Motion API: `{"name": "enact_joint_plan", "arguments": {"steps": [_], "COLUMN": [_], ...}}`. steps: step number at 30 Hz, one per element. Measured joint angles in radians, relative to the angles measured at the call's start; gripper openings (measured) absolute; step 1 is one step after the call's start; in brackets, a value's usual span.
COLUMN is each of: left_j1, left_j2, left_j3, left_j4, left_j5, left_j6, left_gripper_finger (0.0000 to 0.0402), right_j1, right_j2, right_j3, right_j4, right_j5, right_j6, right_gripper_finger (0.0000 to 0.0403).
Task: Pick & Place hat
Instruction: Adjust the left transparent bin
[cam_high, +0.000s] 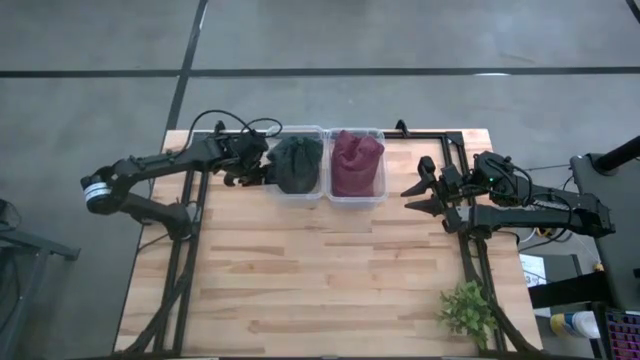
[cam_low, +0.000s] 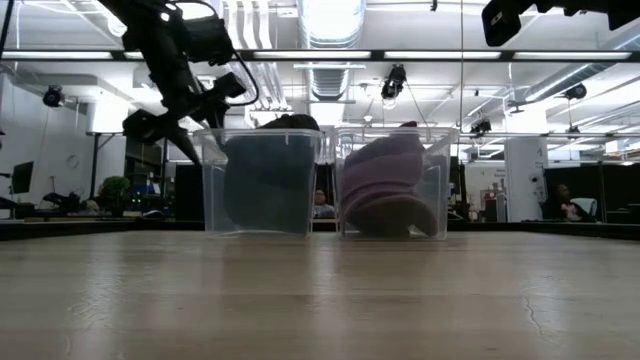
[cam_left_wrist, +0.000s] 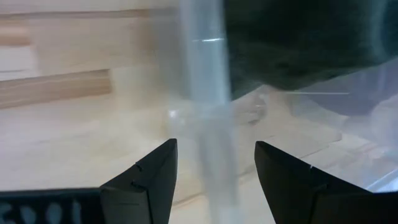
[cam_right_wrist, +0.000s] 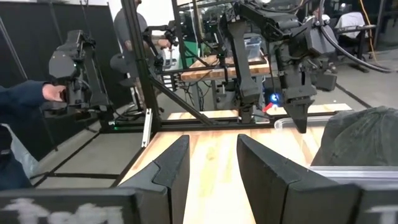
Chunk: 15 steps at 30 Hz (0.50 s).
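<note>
Already bundled inside its clear bin (cam_high: 297, 190), the dark green hat (cam_high: 297, 163) sits at the far edge of the wooden surface (cam_high: 320, 270), bunched up with its crown rising above the rim. Touching that bin on its right stands a second clear bin (cam_high: 357, 192) holding a maroon hat (cam_high: 356, 160). The left pincer (cam_high: 243, 176) hangs just beside the green hat's bin, on its outer left wall, fingers spread wide; in the left wrist view they straddle the bin's upright corner edge, with the hat lying ahead and to one side, beyond the plastic. The low view shows this pincer raised near rim height, not down inside the bin. The right pincer (cam_high: 420, 196) waits to the right of the maroon hat's bin, apart from it, fingers also parted and holding nothing. Of the two arms, the left is clearly nearer the green hat, the right nearer the maroon one. Neither hat is gripped. Any reach for the green hat would likely have to clear the wall and come down from above. A small green plant (cam_high: 466, 310) stands at the near right corner.
</note>
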Motion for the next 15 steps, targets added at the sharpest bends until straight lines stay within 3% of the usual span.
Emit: {"name": "enact_joint_plan", "arguments": {"steps": [9, 15], "left_j1": [0.028, 0.016], "left_j2": [-0.179, -0.352], "left_j3": [0.021, 0.103], "left_j4": [-0.162, -0.092], "left_j5": [-0.109, -0.224], "left_j6": [0.014, 0.081], "left_gripper_finger": [0.0206, 0.0206], "right_j1": [0.000, 0.000], "right_j2": [0.000, 0.000], "right_j3": [0.000, 0.000], "right_j4": [0.000, 0.000], "right_j5": [0.000, 0.000], "right_j6": [0.013, 0.013], "right_gripper_finger": [0.0130, 0.0130]}}
